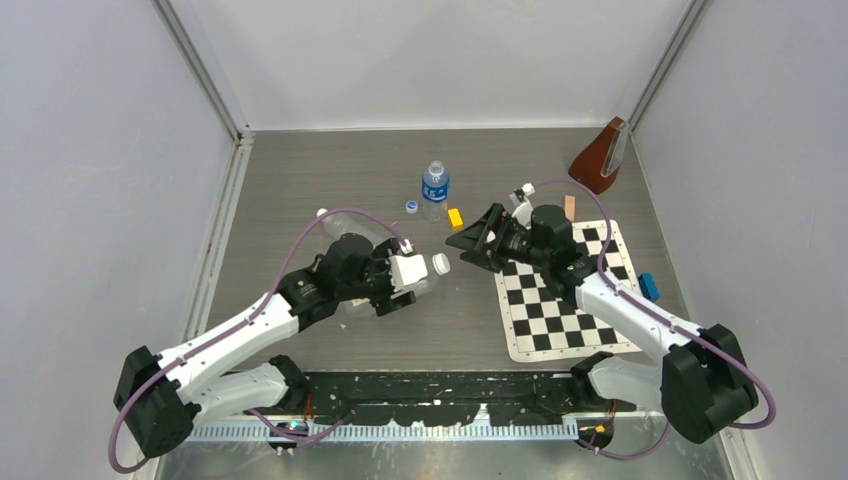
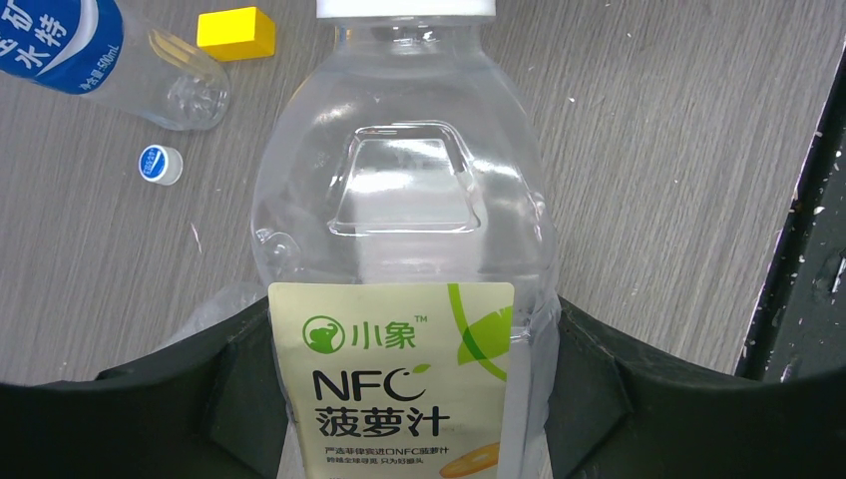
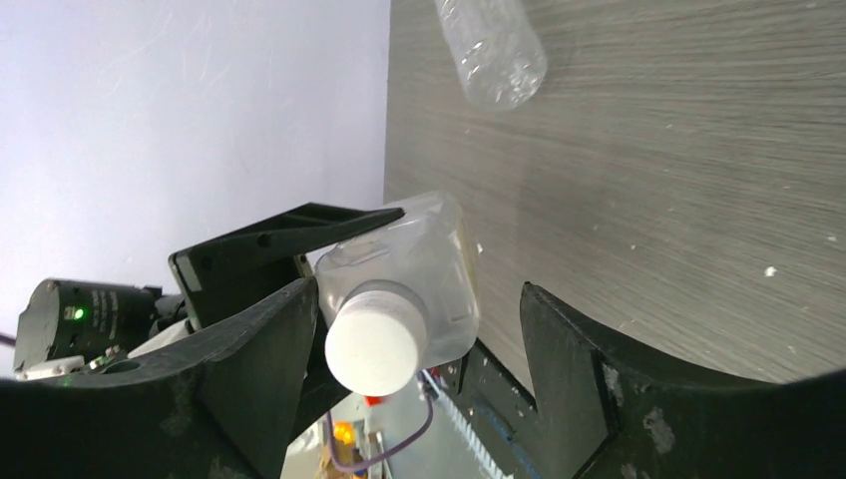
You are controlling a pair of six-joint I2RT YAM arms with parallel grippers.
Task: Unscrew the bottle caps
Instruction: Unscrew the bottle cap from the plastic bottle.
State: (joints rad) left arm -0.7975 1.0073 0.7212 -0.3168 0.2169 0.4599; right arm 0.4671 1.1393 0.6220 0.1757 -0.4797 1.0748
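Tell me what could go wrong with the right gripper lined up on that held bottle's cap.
1. The white cap sits nearer one finger of the open right gripper, so closing may pinch it skewed.
2. The left gripper clamps the juice bottle at its label, below the cap, so twisting might spin the bottle in that grip.

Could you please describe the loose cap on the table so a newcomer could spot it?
In the top view, find the blue-labelled bottle, central on the grey table. The loose cap lies just left of it. Unlike the yellow block on the other side, it is round, white-rimmed and blue-topped.
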